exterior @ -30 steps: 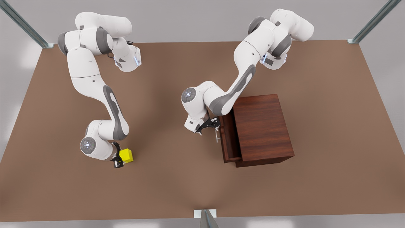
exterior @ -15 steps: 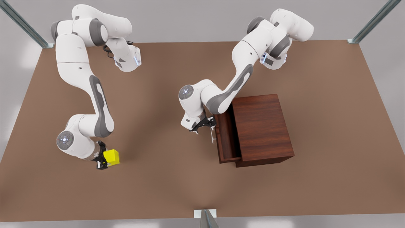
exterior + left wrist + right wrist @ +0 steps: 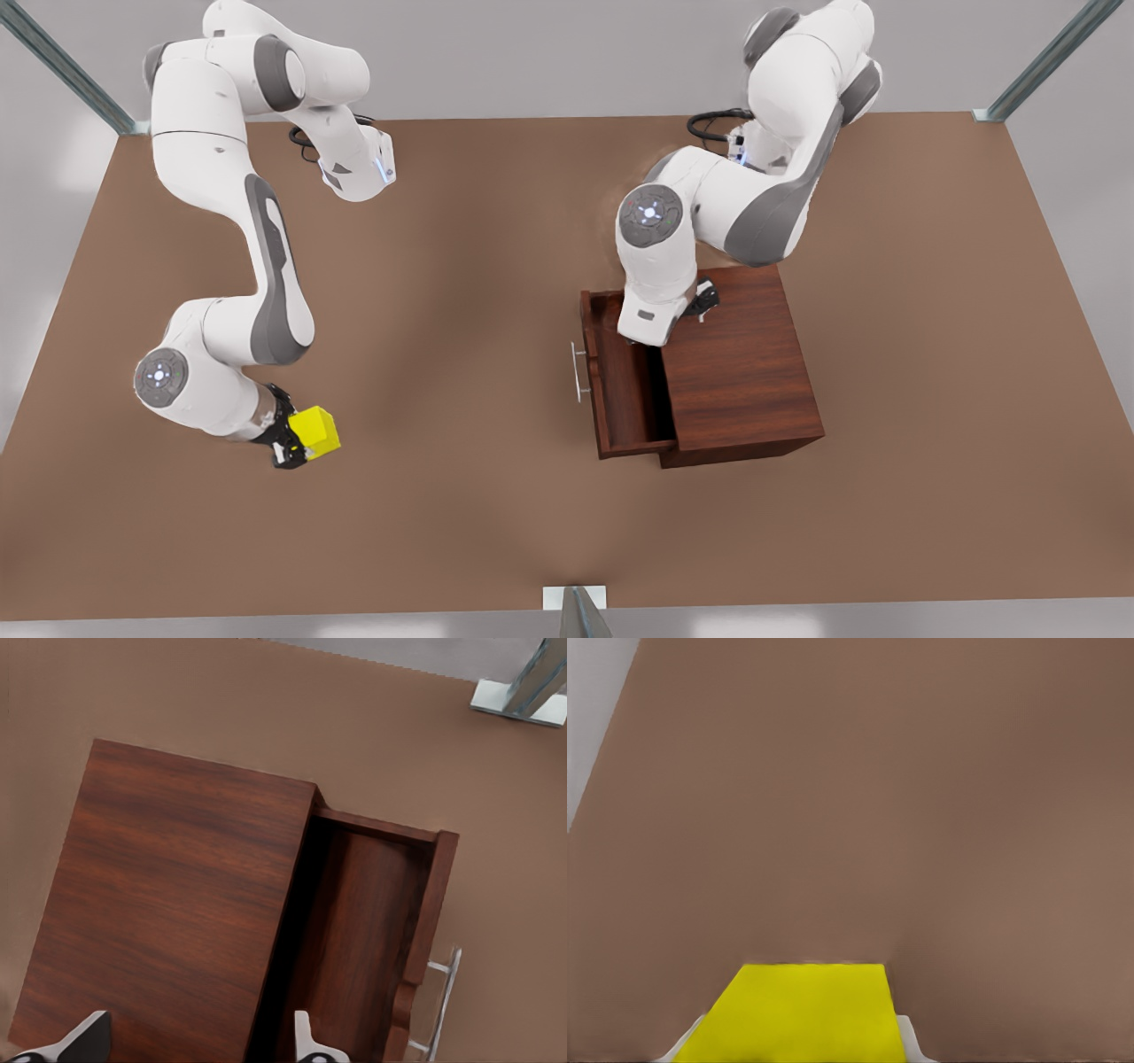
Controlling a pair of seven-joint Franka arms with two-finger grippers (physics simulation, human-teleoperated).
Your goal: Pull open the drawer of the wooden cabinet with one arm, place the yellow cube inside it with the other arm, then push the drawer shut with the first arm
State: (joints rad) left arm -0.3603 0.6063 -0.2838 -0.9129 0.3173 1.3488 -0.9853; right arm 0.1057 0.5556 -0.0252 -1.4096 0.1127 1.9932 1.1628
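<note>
Carrying the small bright yellow cube (image 3: 316, 431) across to the open drawer is, in my judgement, the step in hand, and to do it well the right gripper (image 3: 292, 440) should lift the cube high enough to pass over the front panel and bring it down over the middle of the tray, away from the walls. In the front view this gripper is at the front view's left, with its jaws clamped on the cube above the brown tabletop (image 3: 478, 514), well apart from the dark reddish-brown wooden cabinet (image 3: 740, 368). The shallow wooden drawer (image 3: 625, 381) is pulled out toward the front view's left, its thin silver bar handle (image 3: 579, 372) facing that way, and its long axis runs along the cabinet front, from far to near. The left gripper (image 3: 702, 301) hangs over the cabinet top, near the far end of the drawer; it has moved there from the handle. In the left wrist view the jaws of the left gripper (image 3: 193, 1038) stand apart and hold nothing, above the cabinet top and the edge of the open drawer (image 3: 359, 939), which looks empty. In the right wrist view the yellow cube (image 3: 799, 1014) sits between the two pale fingertips (image 3: 908, 1036), with bare tabletop beyond it.
</note>
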